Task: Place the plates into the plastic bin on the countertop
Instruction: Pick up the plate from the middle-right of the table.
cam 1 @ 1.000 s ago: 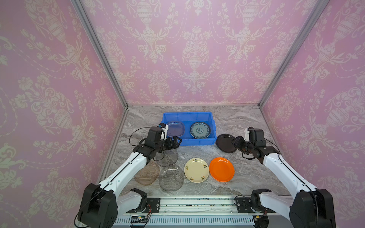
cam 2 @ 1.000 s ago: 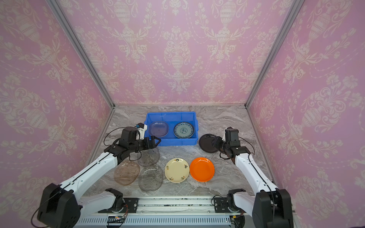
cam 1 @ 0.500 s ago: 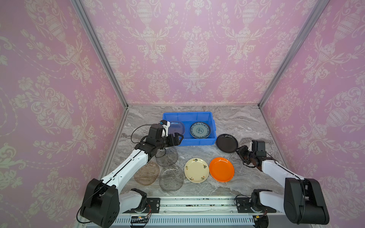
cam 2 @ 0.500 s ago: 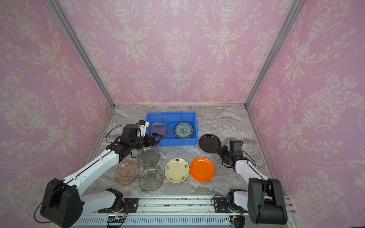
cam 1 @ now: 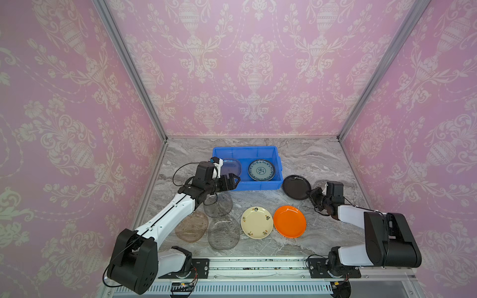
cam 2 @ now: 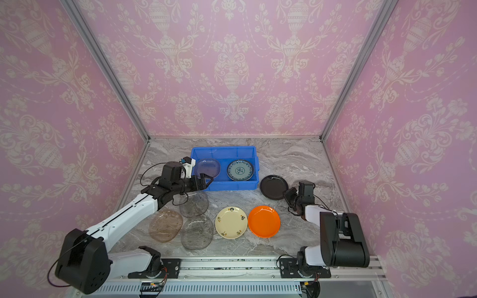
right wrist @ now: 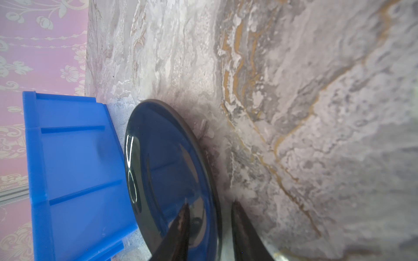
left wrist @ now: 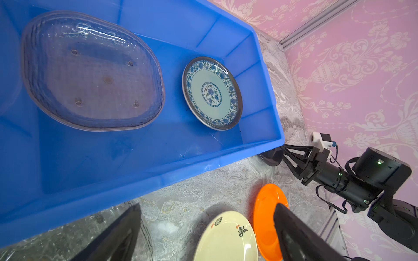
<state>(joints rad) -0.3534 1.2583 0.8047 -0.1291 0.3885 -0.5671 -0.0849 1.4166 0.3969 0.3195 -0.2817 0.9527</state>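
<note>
The blue plastic bin holds a clear glass plate and a blue-and-white plate. A black plate lies on the countertop right of the bin. My right gripper is low at its right rim, open, one finger over the plate and one outside. My left gripper hangs wide open and holds nothing at the bin's front left wall. In front lie an orange plate, a cream plate and glass plates.
Three glass plates lie near my left forearm: a grey one, an amber one and another grey one. Pink walls with aluminium rails close in the countertop. The arms' base rail runs along the front.
My right arm has folded down low, bringing the gripper to the black plate's right rim, and its jaws have narrowed. The left gripper has barely moved at the bin's front.
</note>
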